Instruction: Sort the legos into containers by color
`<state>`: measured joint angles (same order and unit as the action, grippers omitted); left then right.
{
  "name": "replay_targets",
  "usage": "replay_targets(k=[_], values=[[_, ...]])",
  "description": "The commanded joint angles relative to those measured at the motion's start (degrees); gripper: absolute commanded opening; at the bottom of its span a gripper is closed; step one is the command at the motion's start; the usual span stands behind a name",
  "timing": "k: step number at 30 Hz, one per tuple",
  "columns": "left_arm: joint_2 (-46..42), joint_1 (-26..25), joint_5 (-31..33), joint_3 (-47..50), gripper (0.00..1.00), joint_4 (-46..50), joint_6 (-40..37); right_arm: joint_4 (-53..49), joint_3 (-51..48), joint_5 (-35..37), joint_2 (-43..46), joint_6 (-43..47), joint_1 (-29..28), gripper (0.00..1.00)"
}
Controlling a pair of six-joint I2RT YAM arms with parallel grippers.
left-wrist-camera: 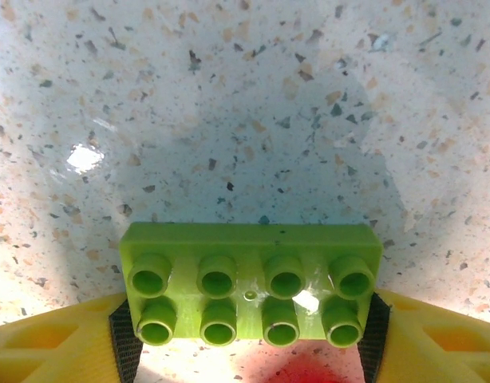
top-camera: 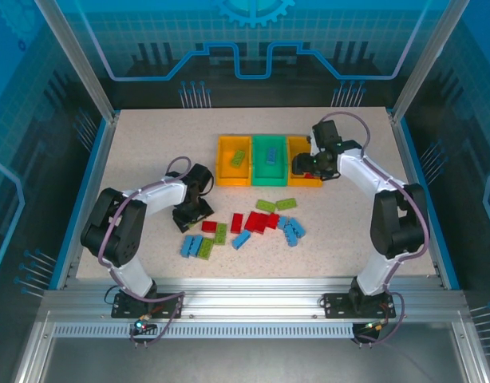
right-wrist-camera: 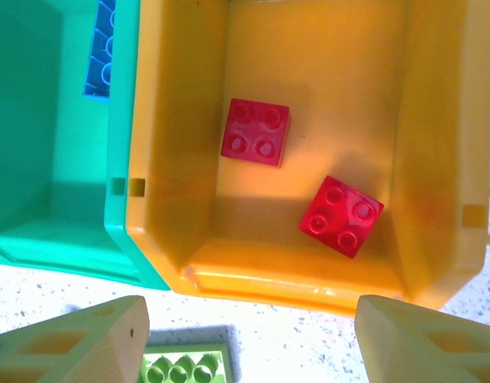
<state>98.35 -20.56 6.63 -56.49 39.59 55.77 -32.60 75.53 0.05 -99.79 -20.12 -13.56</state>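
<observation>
A lime green lego (left-wrist-camera: 250, 283) with eight studs sits between my left gripper's black pads (left-wrist-camera: 124, 331), which press on both its ends just above the speckled table. That left gripper (top-camera: 192, 214) is left of the loose pile of red (top-camera: 258, 221), light blue (top-camera: 291, 230) and lime green legos (top-camera: 220, 233). My right gripper (right-wrist-camera: 253, 319) stands open over the near wall of the orange bin (right-wrist-camera: 177, 159), which holds two red square legos (right-wrist-camera: 256, 132). The green bin (top-camera: 269, 171) holds a blue lego (right-wrist-camera: 100, 48). The yellow-orange bin (top-camera: 222, 169) holds a green lego (top-camera: 239, 158).
Another lime green lego (right-wrist-camera: 185, 369) lies on the table just in front of the orange bin, below my right gripper's left finger. Two lime green legos (top-camera: 275, 204) lie between the bins and the pile. Blue rails edge the table (top-camera: 149, 144).
</observation>
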Motion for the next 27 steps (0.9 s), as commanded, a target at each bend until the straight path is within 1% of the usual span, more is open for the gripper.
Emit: replay_targets(k=[1, 8, 14, 23, 27], values=[[1.36, 1.22, 3.54, -0.65, 0.69, -11.6, -4.39, -1.29, -1.45, 1.26, 2.84, -0.01, -0.67, 0.7], [-1.67, 0.78, 4.04, -5.01, 0.7, -8.91, -8.47, -1.68, -3.36, 2.87, 4.34, 0.33, -0.61, 0.7], [-2.44, -1.41, 6.54, -12.64, 0.71, -7.07, -13.89, -1.68, -4.44, 2.63, 4.94, -0.25, -0.58, 0.7], [7.2, -3.57, 4.8, -29.53, 0.73, -8.04, -23.88, -1.96, -9.28, 1.75, 8.83, -0.45, -2.4, 0.7], [12.82, -3.69, 4.25, -35.78, 0.73, -7.95, -26.56, -1.19, -12.03, -0.77, 9.39, -1.23, -4.53, 0.7]])
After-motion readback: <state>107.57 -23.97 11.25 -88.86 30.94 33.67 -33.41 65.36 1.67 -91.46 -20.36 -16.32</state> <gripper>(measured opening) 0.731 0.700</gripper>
